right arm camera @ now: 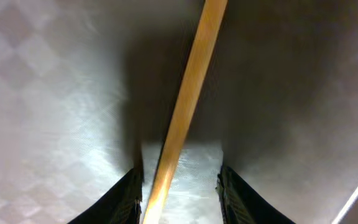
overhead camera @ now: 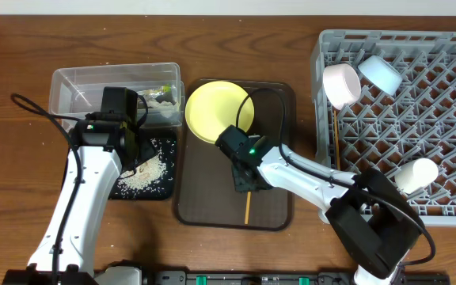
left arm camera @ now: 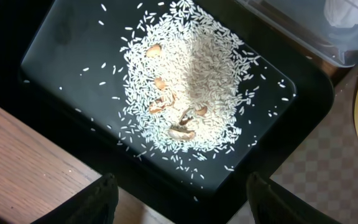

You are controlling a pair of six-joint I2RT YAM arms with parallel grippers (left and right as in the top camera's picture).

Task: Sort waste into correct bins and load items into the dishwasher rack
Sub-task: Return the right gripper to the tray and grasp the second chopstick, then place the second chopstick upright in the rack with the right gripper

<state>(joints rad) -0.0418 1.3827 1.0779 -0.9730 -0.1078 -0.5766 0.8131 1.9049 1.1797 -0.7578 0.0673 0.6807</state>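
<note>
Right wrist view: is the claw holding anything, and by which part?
Nothing is held yet. The right claw straddles the wooden chopstick lying on the brown tray, jaws open, with a gap on one side.

Bare serving tray (overhead camera: 204,186) around chopstick (overhead camera: 247,207)

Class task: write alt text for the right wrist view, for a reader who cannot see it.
A wooden chopstick lies on a chequer-textured tray, running up from between the two dark fingers of the right gripper, which stands open around it.
</note>
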